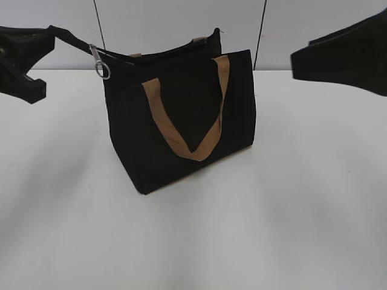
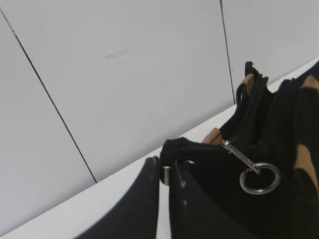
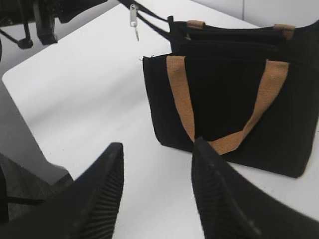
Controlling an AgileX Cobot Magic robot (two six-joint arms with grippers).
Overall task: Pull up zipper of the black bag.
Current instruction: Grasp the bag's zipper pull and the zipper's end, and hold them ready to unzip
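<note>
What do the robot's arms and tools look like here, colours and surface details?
Both tools are matte black. The right tool has two broad, curved fingers whose inner faces carry fine parallel ridges. The left tool looks chunky and angular, and its wrist view shows ridged black fingers holding the bag's zipper end, which has a small silver piece. Thin black cables hang near it. No markings are visible.

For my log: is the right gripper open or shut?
Open: the right gripper shows a wide gap between its fingers, holding nothing, short of the black bag.
</note>
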